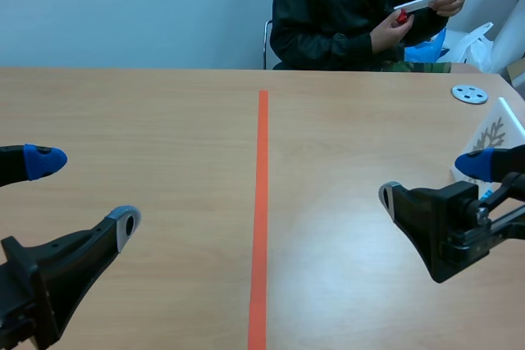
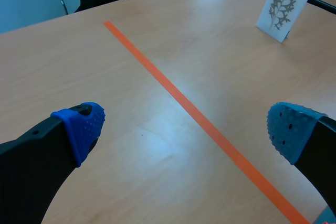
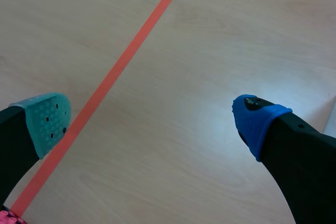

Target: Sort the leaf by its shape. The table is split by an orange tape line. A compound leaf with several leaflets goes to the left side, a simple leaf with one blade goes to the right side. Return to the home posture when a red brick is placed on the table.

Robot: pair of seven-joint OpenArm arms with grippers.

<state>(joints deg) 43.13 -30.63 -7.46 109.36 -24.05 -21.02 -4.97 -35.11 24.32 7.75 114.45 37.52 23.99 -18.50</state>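
"Leaf card (image 1: 490,130): where does it stand?"

"Upright on the surface (image 1: 164,120), on the right side of the tape line (image 1: 262,202), close to the right edge. A grey disc (image 1: 469,93) lies beyond it."

"State of the hands?"

"Right hand (image 1: 429,179) is spread wide and holds nothing. Left hand (image 1: 86,190) is likewise wide and empty. Both are low over the surface."

"Which is nearer?"

"The right one, plainly. The card is just beside its blue-tipped outer finger, on the far outer side and not between the fingers. The left hand is well apart from it, across the tape. The card's long axis is vertical, and its printed face is turned toward the left arm."

"Leaf type?"

"The left wrist view shows a branching print with several lobes. I judge it compound, so bound for the left side. The print is small, so that is a judgement only."

"Anything obscured?"

"The card's lower corner is hidden behind the right finger in the scene view, and its right edge is cut off. The right wrist view shows no clear sight of it. A person (image 1: 344,14) across the surface holds a white strip and something red, too small to identify. No brick lies on the surface."
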